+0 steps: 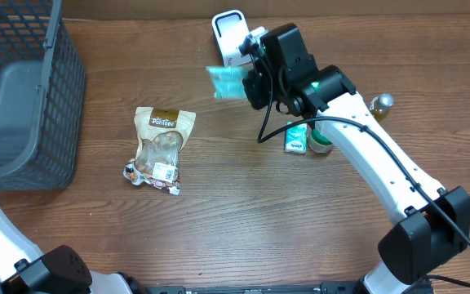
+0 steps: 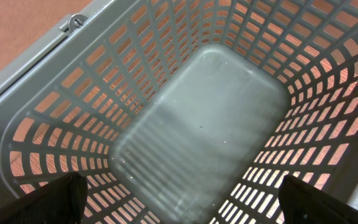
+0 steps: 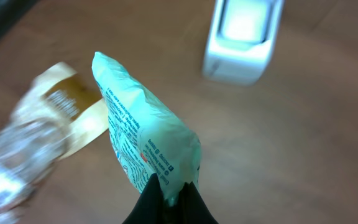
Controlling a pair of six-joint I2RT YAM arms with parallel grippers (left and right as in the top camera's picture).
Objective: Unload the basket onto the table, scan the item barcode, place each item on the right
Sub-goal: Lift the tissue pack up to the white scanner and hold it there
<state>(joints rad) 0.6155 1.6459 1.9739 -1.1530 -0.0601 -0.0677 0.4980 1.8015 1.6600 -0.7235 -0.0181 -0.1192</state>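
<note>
Right hand is pinched together on one end of a mint-green packet, and the rest of the packet sticks out ahead of the fingers, up off the table. You can see small print and a red mark on the side facing the wrist cam, but I can't make out a barcode. The white scanner sits on the table out beyond the packet, ahead of the hand and a bit to one side. On the other side of the hand lies a tan snack pouch, flat on the table and blurry. From overhead, a little green box and a round tin sit touching each other back behind the hand under the arm, with a small bottle further off. Left hand has its fingers spread wide with nothing between them, hanging right over the grey basket and looking slantwise down at its floor.
</note>
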